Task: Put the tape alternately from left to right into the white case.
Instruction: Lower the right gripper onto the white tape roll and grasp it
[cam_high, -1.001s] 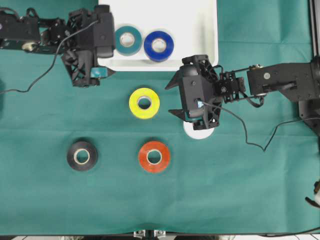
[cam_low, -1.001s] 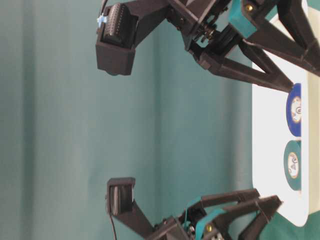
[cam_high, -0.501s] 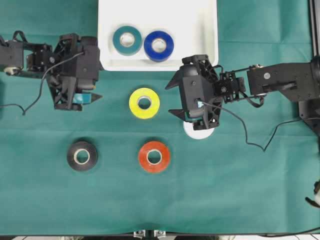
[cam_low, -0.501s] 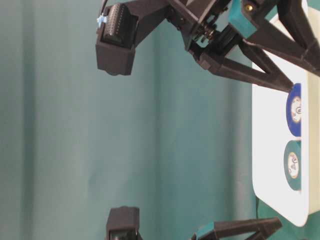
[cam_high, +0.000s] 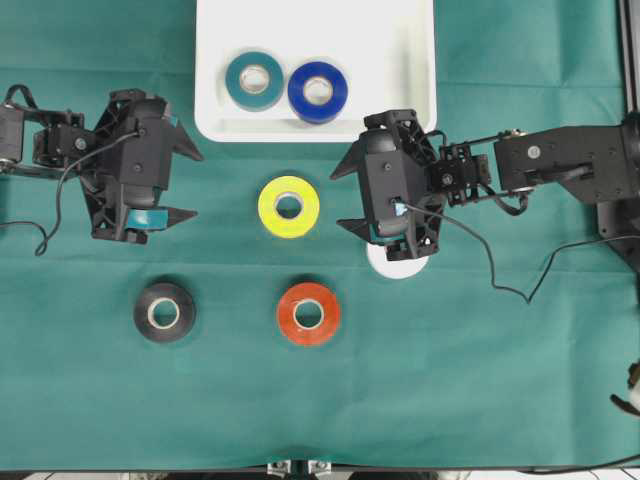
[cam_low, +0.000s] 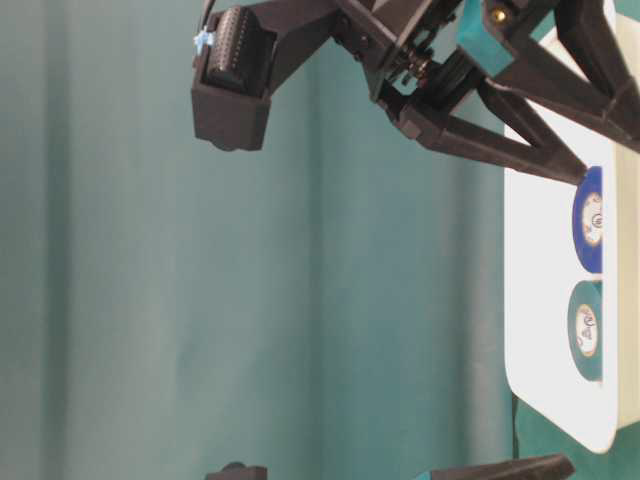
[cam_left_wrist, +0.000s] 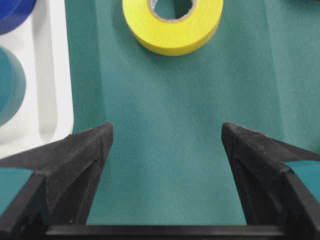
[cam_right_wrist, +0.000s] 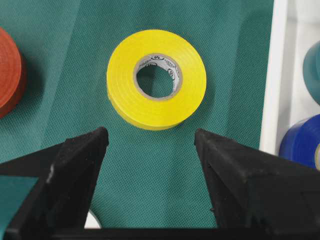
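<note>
The white case (cam_high: 400, 60) at the back holds a teal roll (cam_high: 254, 80) and a blue roll (cam_high: 317, 92) side by side. On the green cloth lie a yellow roll (cam_high: 289, 206), a black roll (cam_high: 164, 311) and a red-orange roll (cam_high: 308, 313). A white roll (cam_high: 397, 265) is mostly hidden under the right gripper. My left gripper (cam_high: 196, 185) stands open and empty to the left of the yellow roll (cam_left_wrist: 200, 30). Facing it from the right, my right gripper (cam_high: 337, 200) is open and empty, the yellow roll (cam_right_wrist: 125, 95) just beyond its fingertips.
The case's rim (cam_left_wrist: 50, 75) lies close to the left gripper's upper finger. Cables trail over the cloth beside both arms. Bare green cloth stretches along the front edge, below the black and red-orange rolls.
My left gripper has drawn back from the case's front left corner, moving down and left over the cloth, still open. The right arm and all the rolls have stayed put.
</note>
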